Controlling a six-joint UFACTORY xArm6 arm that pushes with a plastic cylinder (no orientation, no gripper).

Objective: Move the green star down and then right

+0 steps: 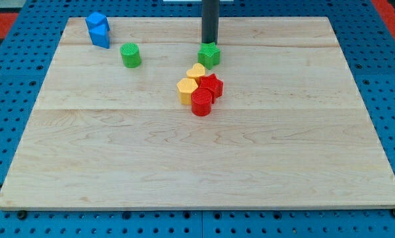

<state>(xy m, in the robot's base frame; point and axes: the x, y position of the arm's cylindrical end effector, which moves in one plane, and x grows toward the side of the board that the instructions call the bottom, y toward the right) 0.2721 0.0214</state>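
The green star [209, 54] sits on the wooden board [118, 165] near the view's top centre. My tip [209, 42] stands right behind it, at the star's top edge, touching or nearly touching it. Just below the star lies a tight cluster: a yellow heart [196, 71], a yellow hexagon [187, 90], a red star [211, 85] and a red cylinder [201, 103]. The yellow heart is very close to the green star's lower left.
A green cylinder [130, 55] stands to the left of the star. Two blue blocks [98, 30] sit together at the board's top left corner. A blue perforated table surrounds the board.
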